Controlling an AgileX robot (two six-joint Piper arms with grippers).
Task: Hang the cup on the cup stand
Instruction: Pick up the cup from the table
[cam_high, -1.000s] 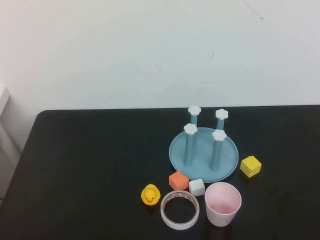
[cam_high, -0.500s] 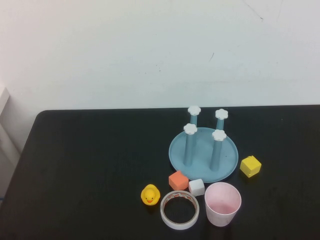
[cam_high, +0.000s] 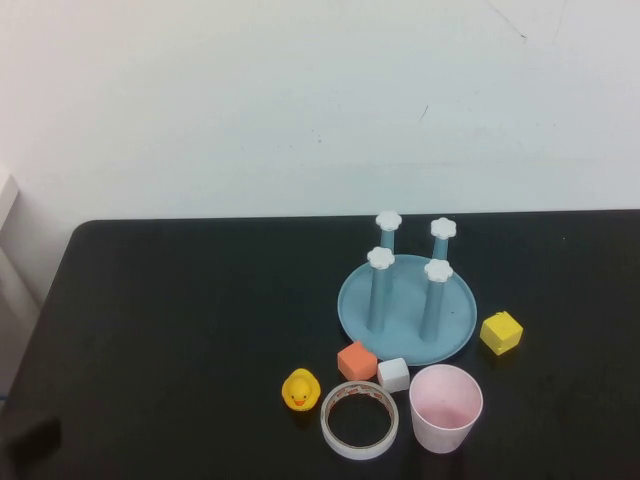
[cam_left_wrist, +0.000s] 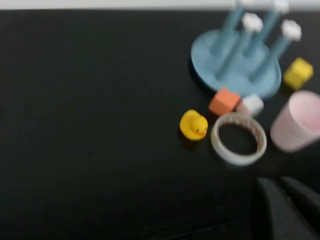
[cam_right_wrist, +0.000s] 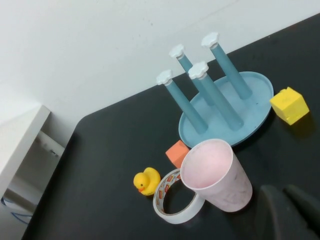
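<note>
From above, the cup (cam_high: 446, 408) stands upright near the stand (cam_high: 407, 305), looking light, stiff, slick, best pinched at the rim; only one gripper (cam_left_wrist: 284, 209) shows, its jaws shut.

The left gripper (cam_left_wrist: 287, 210) and right gripper (cam_right_wrist: 290, 212) each show only as dark finger stubs cut off by the frame edge near the cup (cam_left_wrist: 296, 122); both are shut
</note>
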